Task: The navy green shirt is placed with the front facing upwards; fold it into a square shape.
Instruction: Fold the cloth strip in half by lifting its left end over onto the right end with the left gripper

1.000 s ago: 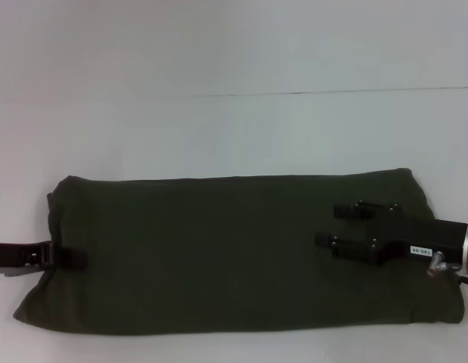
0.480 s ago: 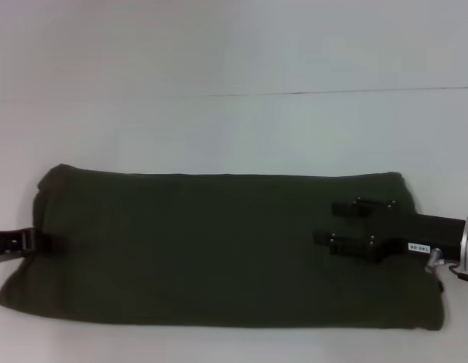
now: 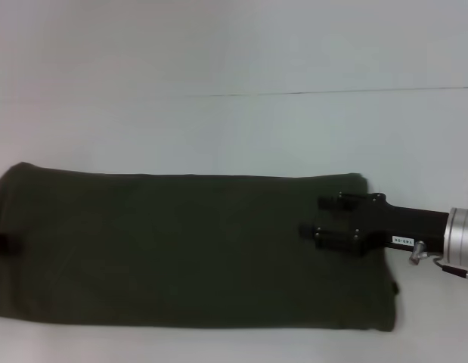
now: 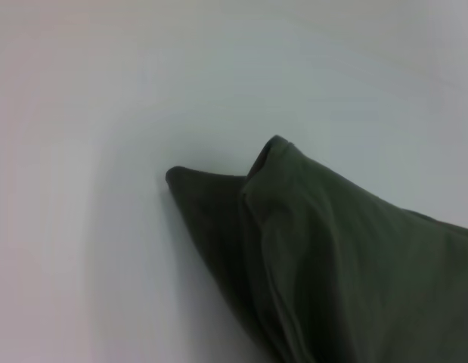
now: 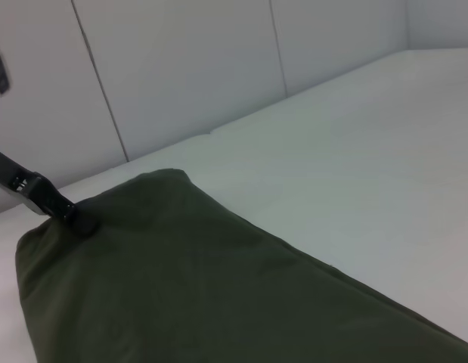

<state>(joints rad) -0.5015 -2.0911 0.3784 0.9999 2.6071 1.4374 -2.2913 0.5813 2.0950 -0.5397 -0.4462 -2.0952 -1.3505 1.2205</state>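
Shirt (image 3: 188,249), long folded band on tabletop (image 3: 218,128): soft, light, limp; take at end corners; right hand (image 3: 324,219) spread open above cloth, left hand closed on the cloth.

One navy green shirt (image 3: 188,253) lies across the lower half of the frame, folded into a long dark band; no second garment shows anywhere.

One worktop (image 3: 234,128) carries it, pale and plain, with a single thin seam line running across the upper part of the frame.

Two end effectors can be counted. The right end effector (image 3: 324,218) comes in from the right edge of the frame, over the shirt's right end, and two black fingers (image 3: 347,200) show on it. The left end effector (image 5: 82,223) shows at the left edge of the frame and in the right wrist view, upper left, as one dark tip at the shirt's far end.
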